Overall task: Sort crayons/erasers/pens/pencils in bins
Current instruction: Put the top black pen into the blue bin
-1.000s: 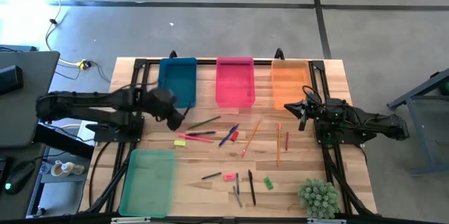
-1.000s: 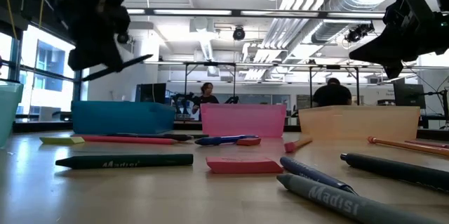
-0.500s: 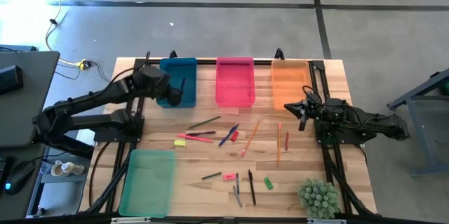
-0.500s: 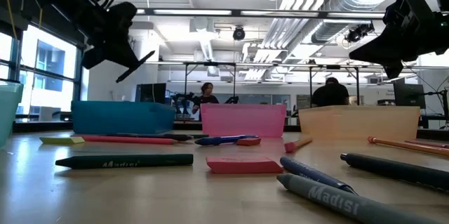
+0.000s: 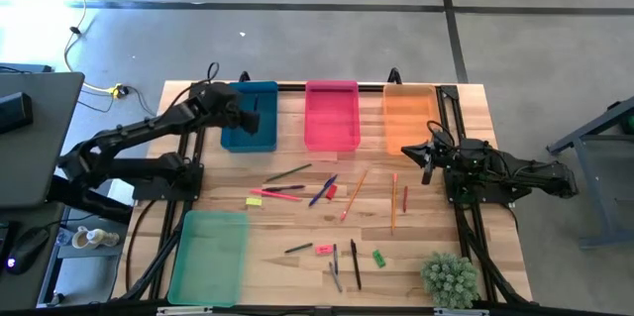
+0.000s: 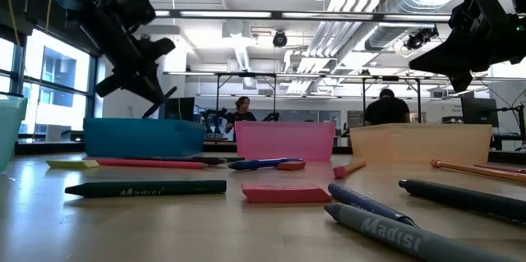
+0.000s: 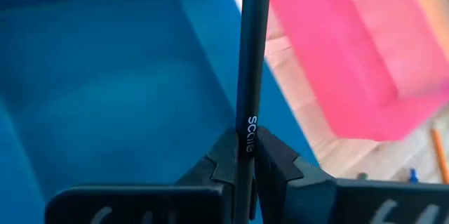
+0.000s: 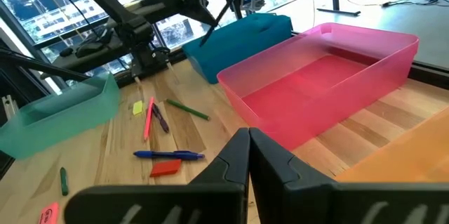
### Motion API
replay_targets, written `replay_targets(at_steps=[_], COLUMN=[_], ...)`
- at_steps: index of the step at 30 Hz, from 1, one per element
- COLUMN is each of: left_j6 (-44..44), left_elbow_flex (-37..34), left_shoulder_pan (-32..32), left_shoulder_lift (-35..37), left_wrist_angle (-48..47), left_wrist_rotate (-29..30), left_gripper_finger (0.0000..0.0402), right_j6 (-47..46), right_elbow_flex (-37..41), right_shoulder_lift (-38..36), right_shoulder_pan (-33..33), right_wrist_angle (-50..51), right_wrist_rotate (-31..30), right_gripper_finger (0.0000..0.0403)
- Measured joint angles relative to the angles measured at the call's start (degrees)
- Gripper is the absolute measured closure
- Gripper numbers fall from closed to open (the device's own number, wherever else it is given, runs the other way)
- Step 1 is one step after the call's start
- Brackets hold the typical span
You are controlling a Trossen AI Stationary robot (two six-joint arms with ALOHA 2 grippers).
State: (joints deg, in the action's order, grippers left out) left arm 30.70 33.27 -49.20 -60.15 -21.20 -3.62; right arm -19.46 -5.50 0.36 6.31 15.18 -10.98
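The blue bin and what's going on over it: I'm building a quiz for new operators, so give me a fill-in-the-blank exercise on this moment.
1. The left gripper is shut on a black ____.
2. That gripper hangs over the ____ bin.
3. The pink bin stands between the blue bin and the ____ bin.
4. The right gripper, near the orange bin, holds ____.

Missing words: pen; blue; orange; nothing

Both arms are matt black, jointed tubes, each ending in two dark angular fingers.
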Motion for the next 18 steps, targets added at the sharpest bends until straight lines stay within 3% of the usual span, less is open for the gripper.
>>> replay_targets(at_steps=[10,18], left_j6=[0.4,3.7], left_elbow_flex=[11.2,13.3], left_shoulder_pan=[0.0,0.0], left_shoulder_lift=[-7.1,-13.8], left_wrist_angle=[-14.2,-19.6], left_wrist_rotate=[9.2,9.9], left_gripper_finger=[0.0389,0.0389], right_j6=[0.0,0.0], right_elbow_flex=[0.0,0.0], right_shoulder_lift=[0.0,0.0], right_shoulder_pan=[0.0,0.0], right_wrist_angle=[0.0,0.0], right_wrist_rotate=[0.0,0.0], right_gripper_finger=[0.0403,0.0403])
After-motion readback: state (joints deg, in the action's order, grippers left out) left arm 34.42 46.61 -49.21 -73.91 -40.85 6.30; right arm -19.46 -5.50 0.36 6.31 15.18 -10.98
